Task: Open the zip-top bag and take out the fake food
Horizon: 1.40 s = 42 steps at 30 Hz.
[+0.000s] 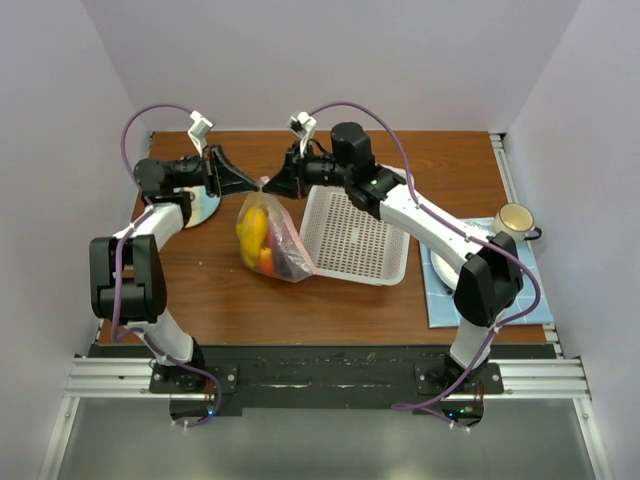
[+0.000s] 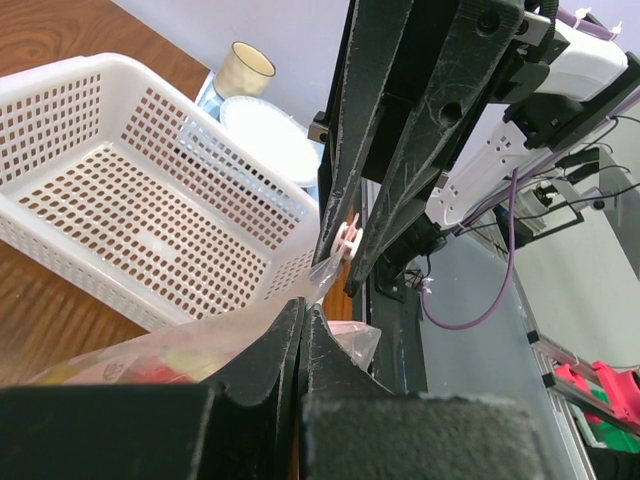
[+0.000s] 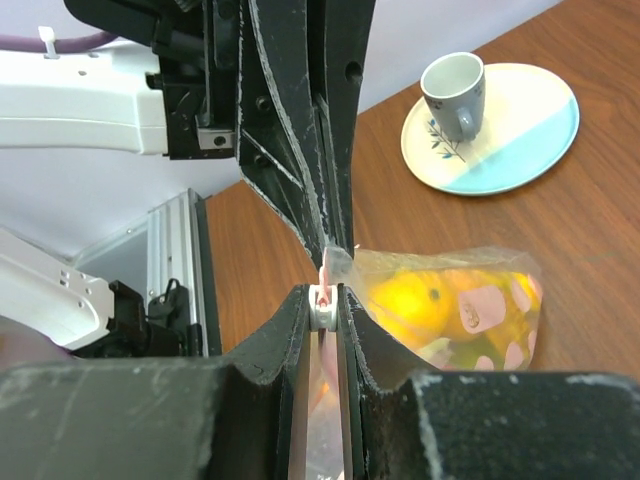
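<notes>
The zip-top bag (image 1: 272, 238) hangs tilted above the table, held up by its top corner between both grippers. Inside it I see fake food: yellow bananas (image 1: 252, 230), an orange piece and darker pieces lower down. My left gripper (image 1: 246, 183) is shut on the clear plastic at the bag's corner (image 2: 340, 340). My right gripper (image 1: 279, 182) faces it and is shut on the white zipper slider (image 3: 323, 305) of the pink strip. In the right wrist view the bag (image 3: 450, 300) shows yellow fruit (image 3: 405, 300) through the plastic.
A white perforated basket (image 1: 355, 235) lies right of the bag, close to it. A cup (image 1: 513, 218) and a plate stand on a blue cloth (image 1: 480, 300) at the right. A shiny round plate (image 1: 205, 207) with a mug (image 3: 455, 90) lies under the left arm.
</notes>
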Motion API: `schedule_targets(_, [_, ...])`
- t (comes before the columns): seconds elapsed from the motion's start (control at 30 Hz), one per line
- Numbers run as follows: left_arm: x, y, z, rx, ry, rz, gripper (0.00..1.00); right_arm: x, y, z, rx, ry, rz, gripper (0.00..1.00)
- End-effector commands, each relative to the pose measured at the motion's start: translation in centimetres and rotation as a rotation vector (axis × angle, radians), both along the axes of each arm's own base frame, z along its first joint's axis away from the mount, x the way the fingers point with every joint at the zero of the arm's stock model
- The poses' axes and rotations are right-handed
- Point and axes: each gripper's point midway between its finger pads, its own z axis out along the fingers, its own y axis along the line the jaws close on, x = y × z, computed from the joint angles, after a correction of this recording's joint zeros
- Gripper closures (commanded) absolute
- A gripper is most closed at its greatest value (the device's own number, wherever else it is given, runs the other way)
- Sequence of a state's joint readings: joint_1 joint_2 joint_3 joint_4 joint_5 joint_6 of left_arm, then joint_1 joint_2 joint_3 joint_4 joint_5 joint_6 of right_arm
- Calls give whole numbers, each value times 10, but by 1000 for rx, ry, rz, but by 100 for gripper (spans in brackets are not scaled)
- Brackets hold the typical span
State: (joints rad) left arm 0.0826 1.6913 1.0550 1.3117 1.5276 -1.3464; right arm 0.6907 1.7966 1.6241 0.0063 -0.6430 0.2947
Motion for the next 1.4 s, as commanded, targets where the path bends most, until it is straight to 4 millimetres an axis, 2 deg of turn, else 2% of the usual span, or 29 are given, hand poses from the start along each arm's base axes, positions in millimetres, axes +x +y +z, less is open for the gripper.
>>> schedule_targets(0.0, [-19,13,4,195,-629,-68,100,-12,-10,7,10,29,2,87])
schedule_targets(0.13, [-21,13,4,207,-631,-73,100,-8,-11,1,-3,26,-17,82])
schedule_targets(0.3, [-24,12,5,202,-630,-72,100,-6,-7,9,10,24,-8,80])
schedule_targets(0.37, [-24,12,6,200,-632,-70,100,-7,-4,5,10,37,1,77])
schedule_targets(0.47, [-22,12,8,194,-634,-66,100,-13,4,4,12,48,30,81])
schedule_targets(0.53, [-20,13,10,193,-637,-61,100,-21,8,-4,-10,60,52,85])
schedule_targets(0.63, [-13,18,16,192,-646,-38,100,-34,5,-20,-56,79,60,87])
schedule_targets(0.67, [-10,20,18,190,-649,-31,100,-40,2,-35,-77,104,63,88])
schedule_targets(0.77, [-8,22,17,189,-636,-25,100,-47,-3,-37,-80,92,50,83])
schedule_targets(0.8, [-8,21,17,188,-641,-25,100,-47,-4,-34,-76,83,44,69])
schedule_targets(0.9, [-10,21,16,184,-634,-24,100,-39,-2,-13,-50,34,22,56])
schedule_targets(0.93, [-10,21,15,185,-632,-26,100,-37,0,-12,-48,30,19,54])
schedule_targets(0.97, [-11,21,15,189,-632,-28,100,-33,2,1,-29,5,18,53])
schedule_targets(1.03, [-12,21,14,193,-631,-31,100,-24,7,0,-40,-6,4,51])
schedule_targets(1.07, [-14,21,14,196,-631,-32,100,-18,9,9,-32,-32,-5,50])
schedule_targets(1.17, [-15,21,13,199,-630,-33,100,-1,13,16,-27,-45,-37,47])
schedule_targets(1.37, [-15,21,10,200,-624,-36,100,15,19,35,37,-53,-61,43])
